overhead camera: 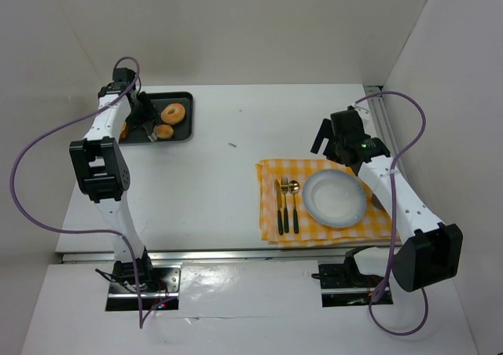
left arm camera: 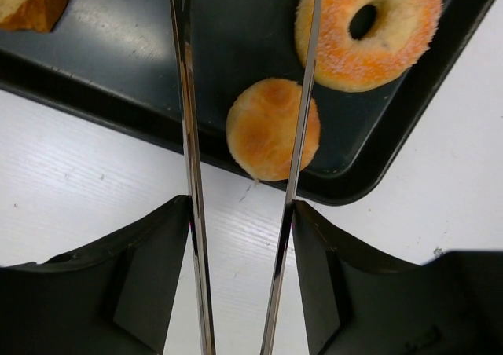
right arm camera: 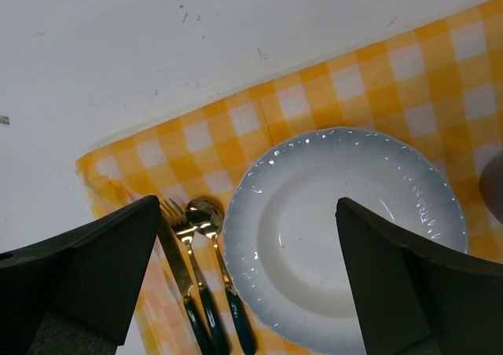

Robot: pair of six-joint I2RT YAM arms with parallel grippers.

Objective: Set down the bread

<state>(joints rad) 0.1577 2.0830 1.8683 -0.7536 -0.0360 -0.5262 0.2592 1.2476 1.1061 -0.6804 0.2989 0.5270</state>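
Observation:
A round golden bun (left arm camera: 263, 131) lies at the near edge of the black tray (left arm camera: 118, 56), beside a sugared donut (left arm camera: 369, 25). My left gripper (left arm camera: 240, 237) holds metal tongs (left arm camera: 189, 135), whose two blades are spread apart over the tray. The bun sits between the blades, and the right blade crosses its right side. In the top view the left gripper (overhead camera: 141, 119) hovers over the tray (overhead camera: 185, 104) at the back left. My right gripper (right arm camera: 247, 268) is open and empty above the white plate (right arm camera: 244, 214), which lies on the yellow checked cloth (overhead camera: 271, 170).
Another piece of bread (left arm camera: 31, 1) lies at the tray's left end. A knife, fork (right arm camera: 182, 237) and spoon (right arm camera: 206, 217) lie on the cloth left of the plate (overhead camera: 335, 199). White walls enclose the table at the back and right.

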